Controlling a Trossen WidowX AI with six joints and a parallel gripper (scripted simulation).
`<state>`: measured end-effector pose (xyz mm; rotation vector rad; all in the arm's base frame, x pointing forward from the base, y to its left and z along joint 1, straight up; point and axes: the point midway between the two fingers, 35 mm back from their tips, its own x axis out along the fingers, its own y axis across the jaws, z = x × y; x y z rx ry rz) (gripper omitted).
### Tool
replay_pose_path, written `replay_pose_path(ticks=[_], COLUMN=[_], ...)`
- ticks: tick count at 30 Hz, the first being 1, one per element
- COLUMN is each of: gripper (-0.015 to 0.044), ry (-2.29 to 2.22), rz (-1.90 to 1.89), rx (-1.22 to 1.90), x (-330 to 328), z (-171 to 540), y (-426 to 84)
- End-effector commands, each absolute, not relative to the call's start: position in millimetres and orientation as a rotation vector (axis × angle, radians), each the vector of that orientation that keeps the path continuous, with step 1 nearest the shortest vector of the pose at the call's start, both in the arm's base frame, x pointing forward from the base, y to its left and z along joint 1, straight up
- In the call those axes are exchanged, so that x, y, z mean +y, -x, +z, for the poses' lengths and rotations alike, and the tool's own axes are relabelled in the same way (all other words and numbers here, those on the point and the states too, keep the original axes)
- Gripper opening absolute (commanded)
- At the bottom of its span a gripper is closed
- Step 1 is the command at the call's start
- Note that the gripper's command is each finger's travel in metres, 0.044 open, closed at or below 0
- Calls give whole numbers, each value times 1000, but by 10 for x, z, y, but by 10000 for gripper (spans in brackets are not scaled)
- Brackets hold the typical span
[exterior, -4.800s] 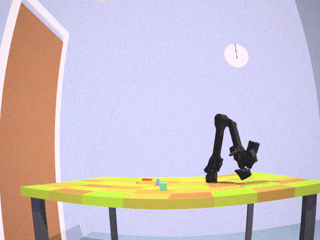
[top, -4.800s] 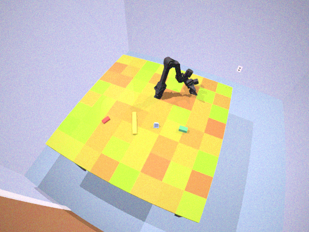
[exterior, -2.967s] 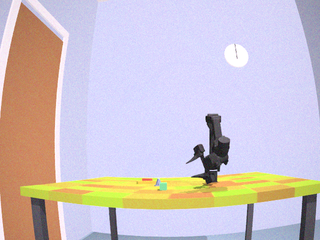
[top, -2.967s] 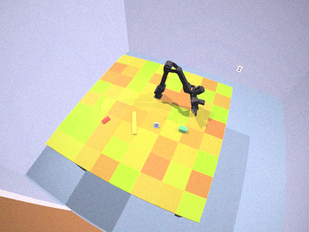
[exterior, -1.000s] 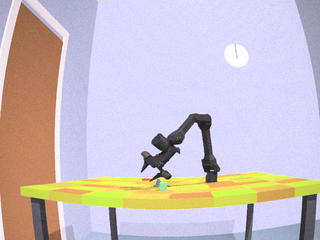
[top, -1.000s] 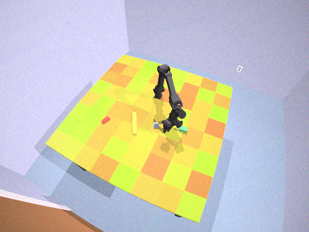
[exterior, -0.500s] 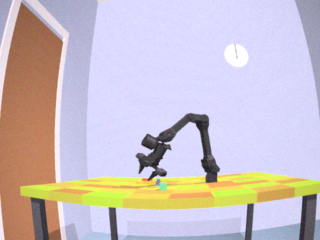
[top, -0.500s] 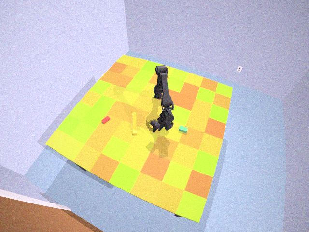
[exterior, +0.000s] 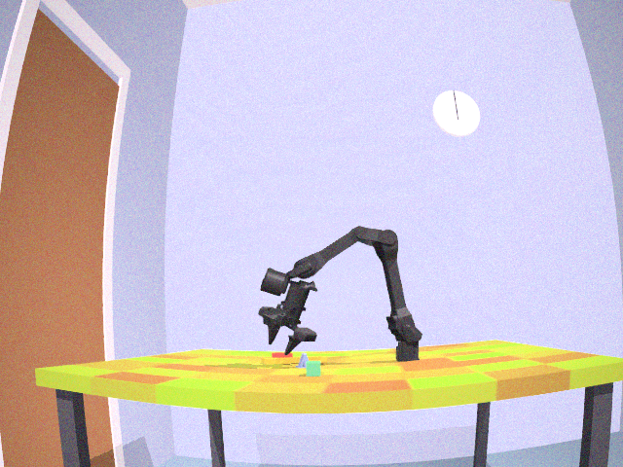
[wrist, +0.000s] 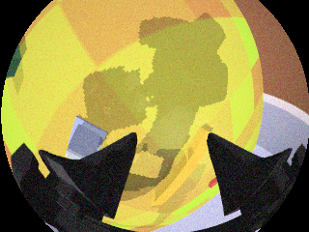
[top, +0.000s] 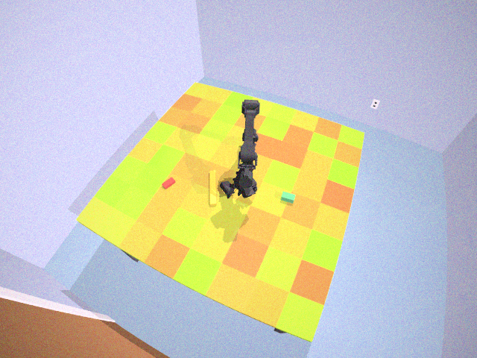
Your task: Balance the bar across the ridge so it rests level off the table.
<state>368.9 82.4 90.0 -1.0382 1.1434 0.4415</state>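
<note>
The yellow bar [top: 212, 188] [exterior: 271, 360] [wrist: 184, 168] lies flat on the table, left of the arm in the top view. In the wrist view it shows beyond and between the fingertips, nearer the right finger. The small blue-grey ridge [exterior: 303, 360] [wrist: 87, 138] stands on the table, beside the left finger in the wrist view; the arm hides it in the top view. My gripper [exterior: 279, 348] [wrist: 173, 137] is open and empty, tilted, with its fingertips above the table. Nothing lies on the ridge.
A red block [top: 168, 182] [exterior: 281, 354] [wrist: 212, 183] lies beyond the bar, on the side away from the arm. A green block [top: 288, 198] [exterior: 312, 368] lies on the other side of the arm, in front of the ridge in the exterior view.
</note>
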Motion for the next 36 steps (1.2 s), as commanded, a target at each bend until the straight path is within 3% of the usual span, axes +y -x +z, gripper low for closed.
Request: replay_pose_path(ticks=[1,36], gripper=[315,315], ry=[993,414], rz=[443,384], rx=[1183,1505], x=[673,-690], z=[930,1190], y=[-3702,-3281])
